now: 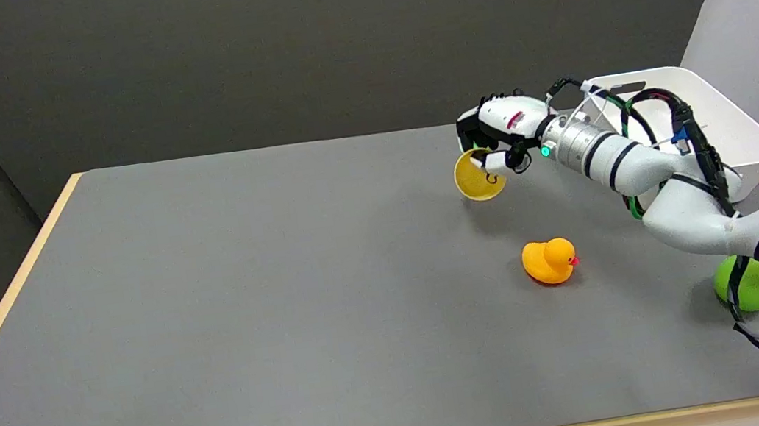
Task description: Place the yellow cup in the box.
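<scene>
Holding yellow cup [478, 177]: robot hand [496, 133] | rubber duck [550, 262] near | box [715, 114] behind arm

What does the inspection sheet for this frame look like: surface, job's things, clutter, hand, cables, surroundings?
Surface: grey table with a light wood edge, no spills seen.
Job's things: yellow cup held off the table, tilted with its opening toward the camera; white box at the table's far right corner, partly hidden by the arm, contents not visible.
Clutter: orange rubber duck standing on the table; green object partly hidden under the arm.
Hand: right hand grips the yellow cup at its rim, left of the box.
Cables: black cables run along the right arm; a loop hangs near the table's front edge.
Surroundings: dark wall behind, white panel at upper right.
</scene>
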Action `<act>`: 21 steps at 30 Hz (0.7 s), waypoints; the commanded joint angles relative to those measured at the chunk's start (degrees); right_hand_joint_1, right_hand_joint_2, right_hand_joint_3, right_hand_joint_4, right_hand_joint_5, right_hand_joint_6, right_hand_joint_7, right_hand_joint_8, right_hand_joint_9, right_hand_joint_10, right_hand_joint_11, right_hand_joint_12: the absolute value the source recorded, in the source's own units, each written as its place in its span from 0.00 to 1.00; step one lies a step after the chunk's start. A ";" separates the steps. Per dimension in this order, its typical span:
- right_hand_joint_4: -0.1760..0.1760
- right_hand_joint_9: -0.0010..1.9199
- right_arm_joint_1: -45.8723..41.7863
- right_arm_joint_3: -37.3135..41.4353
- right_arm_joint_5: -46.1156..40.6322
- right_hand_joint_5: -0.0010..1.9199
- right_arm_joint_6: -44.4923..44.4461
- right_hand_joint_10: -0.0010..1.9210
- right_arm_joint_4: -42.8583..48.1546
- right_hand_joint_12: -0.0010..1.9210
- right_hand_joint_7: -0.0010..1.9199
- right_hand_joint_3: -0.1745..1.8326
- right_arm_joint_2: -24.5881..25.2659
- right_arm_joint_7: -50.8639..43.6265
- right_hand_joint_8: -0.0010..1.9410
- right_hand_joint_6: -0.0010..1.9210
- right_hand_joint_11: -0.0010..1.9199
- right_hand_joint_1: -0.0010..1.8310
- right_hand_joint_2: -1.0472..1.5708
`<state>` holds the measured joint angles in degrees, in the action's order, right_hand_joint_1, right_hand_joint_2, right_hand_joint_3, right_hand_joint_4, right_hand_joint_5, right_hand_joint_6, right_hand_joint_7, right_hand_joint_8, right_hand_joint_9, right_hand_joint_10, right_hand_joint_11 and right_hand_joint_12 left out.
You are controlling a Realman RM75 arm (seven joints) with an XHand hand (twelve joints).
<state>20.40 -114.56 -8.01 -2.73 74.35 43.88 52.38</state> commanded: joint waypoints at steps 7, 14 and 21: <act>0.11 0.36 -2.42 15.16 12.81 0.30 0.93 0.96 2.21 1.00 0.37 0.26 -0.66 0.00 0.91 0.76 0.13 0.62 0.84; 0.11 0.36 -3.63 23.25 17.89 0.30 4.53 0.97 2.21 1.00 0.37 0.26 -1.91 0.00 0.90 0.76 0.12 0.62 0.84; 0.11 0.37 -5.28 30.28 19.05 0.30 6.41 0.97 1.89 1.00 0.38 0.27 -3.42 0.00 0.89 0.76 0.14 0.62 0.84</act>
<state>18.28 -99.62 3.55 -1.01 75.98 42.92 52.38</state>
